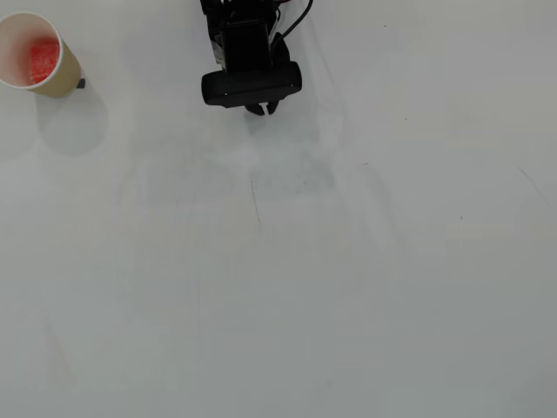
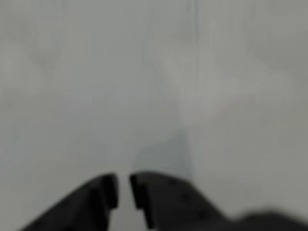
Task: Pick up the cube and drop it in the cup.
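1. Resting inside the cup [image 1: 63, 77], the cube [image 1: 43, 57] shows as a red speckled patch against the white interior, at the top left corner of the overhead view.
2. The cup stands upright on the pale surface [image 1: 305, 287], well apart from the arm, and casts a soft shadow beside it.
3. The gripper [image 1: 261, 108] sits near the top middle of the overhead view, mostly hidden under the black wrist camera housing [image 1: 251, 84].
4. In the wrist view the fingers [image 2: 108, 190] stand almost together, with only a narrow slit between them, and nothing is held there; only bare, blurred surface lies ahead of them.
5. Judging from this, the drop looks done and the arm is still moving.
6. The cube looks light and stiff, and its rough skin should grip well; if it had to be taken again, the two long flat sides would be the place to pinch.
7. The paper cup looks light and thin-walled, so a nudge could tip it.
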Controlling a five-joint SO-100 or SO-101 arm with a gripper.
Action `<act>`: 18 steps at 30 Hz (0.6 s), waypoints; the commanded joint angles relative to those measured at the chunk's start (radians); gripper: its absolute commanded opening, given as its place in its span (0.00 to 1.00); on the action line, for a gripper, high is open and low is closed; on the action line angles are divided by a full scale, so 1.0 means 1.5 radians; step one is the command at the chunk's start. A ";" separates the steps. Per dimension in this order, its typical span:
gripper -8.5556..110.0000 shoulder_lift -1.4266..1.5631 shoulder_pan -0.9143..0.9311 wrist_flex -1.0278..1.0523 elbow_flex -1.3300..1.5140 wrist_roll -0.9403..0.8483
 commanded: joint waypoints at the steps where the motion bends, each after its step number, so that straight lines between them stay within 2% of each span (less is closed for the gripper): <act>1: 0.08 0.032 -0.008 0.011 0.006 -0.011; 18: 0.08 0.034 -0.015 0.013 0.050 0.011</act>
